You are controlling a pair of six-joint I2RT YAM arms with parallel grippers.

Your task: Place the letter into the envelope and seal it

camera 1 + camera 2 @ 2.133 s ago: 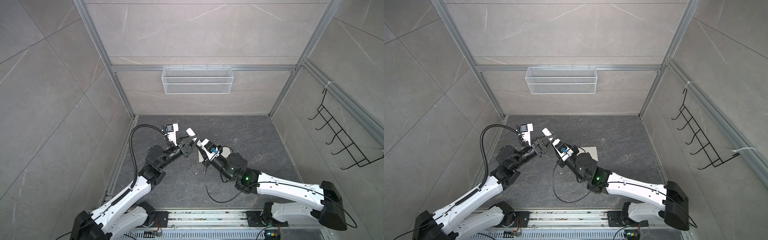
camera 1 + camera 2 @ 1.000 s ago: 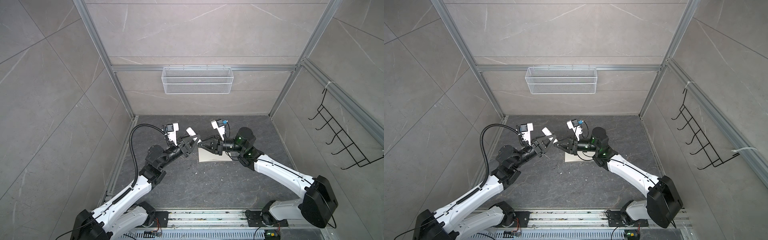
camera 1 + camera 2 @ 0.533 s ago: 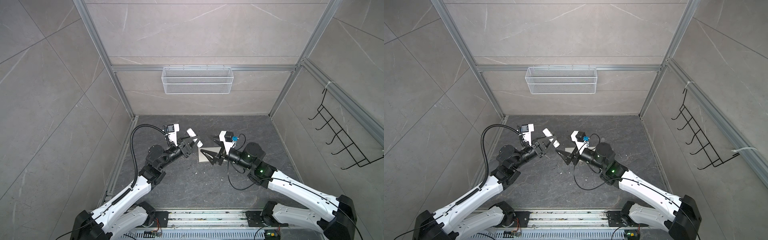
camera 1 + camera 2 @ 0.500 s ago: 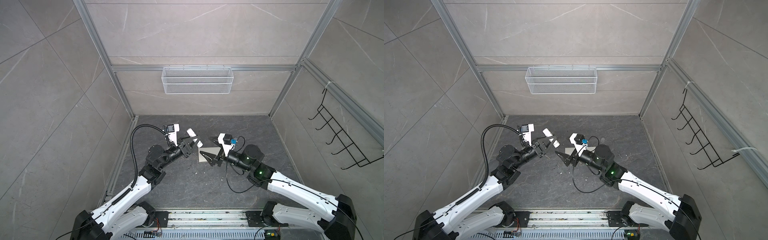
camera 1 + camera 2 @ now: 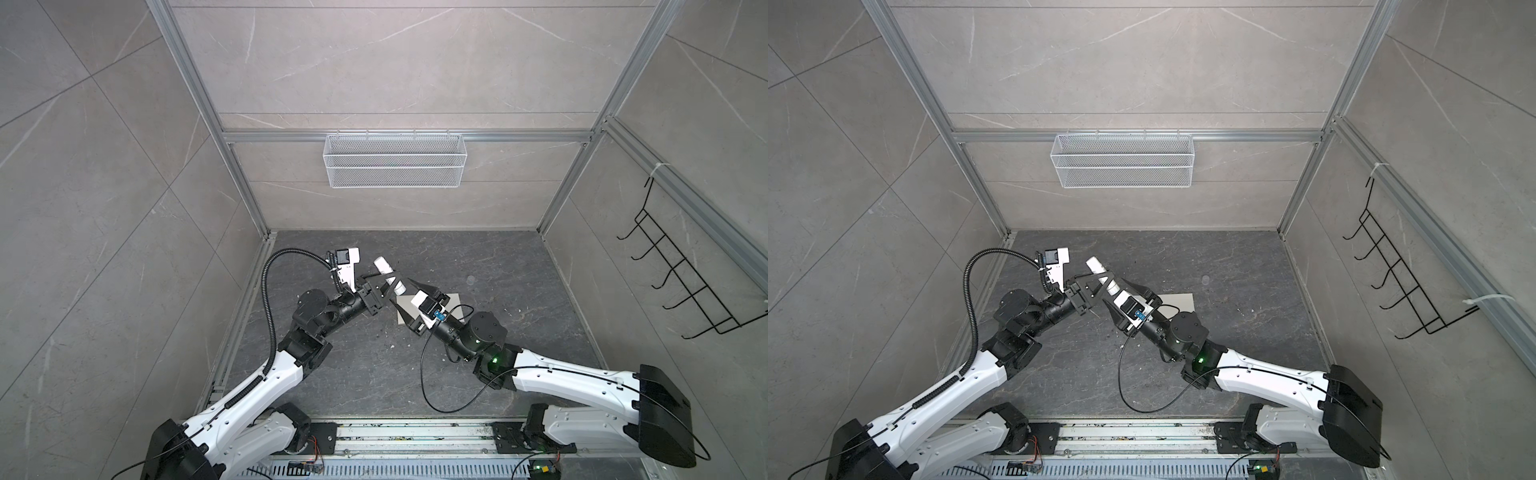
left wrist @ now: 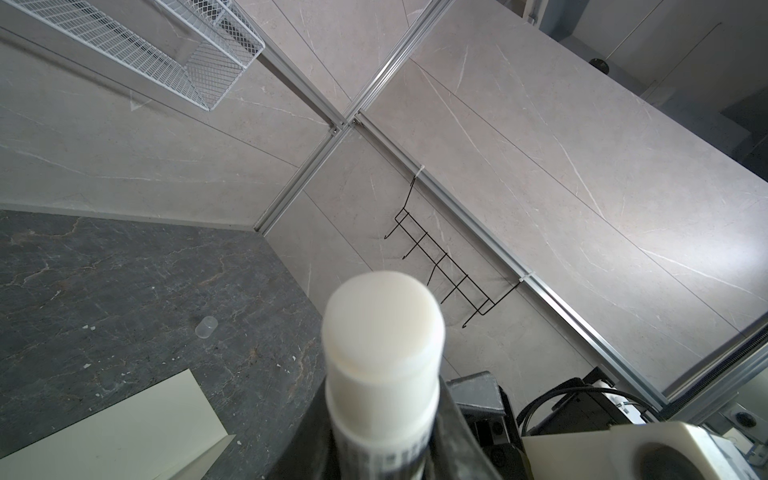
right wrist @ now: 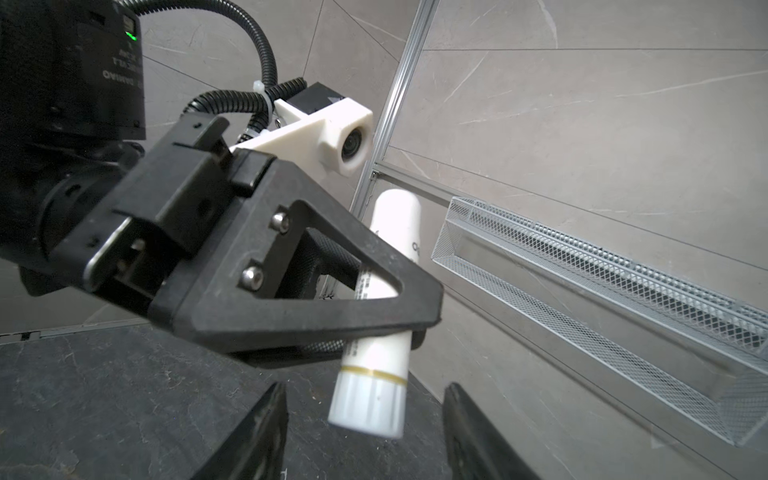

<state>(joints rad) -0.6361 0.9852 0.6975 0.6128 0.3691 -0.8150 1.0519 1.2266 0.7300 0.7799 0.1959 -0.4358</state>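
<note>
My left gripper [image 5: 388, 280] is shut on a white glue-stick tube [image 5: 384, 270], held tilted above the dark floor; the wrist view shows its bare glue end [image 6: 382, 332]. The tube's ribbed knob end [image 7: 368, 403] hangs between the fingers of my right gripper [image 7: 365, 415], which stands open with gaps on both sides. The cream-white envelope [image 5: 453, 301] lies flat on the floor under the right gripper, partly covered by it; it also shows in the left wrist view, envelope [image 6: 124, 424]. The letter is out of view.
A small clear cap [image 5: 470, 280] lies on the floor behind the envelope. A white wire basket [image 5: 394, 160] hangs on the back wall and a black hook rack [image 5: 681, 286] on the right wall. Walls close the floor on three sides.
My right arm has swung back in toward the left gripper and its open jaws now straddle the tube's knob end. The left gripper and tube have not moved.
</note>
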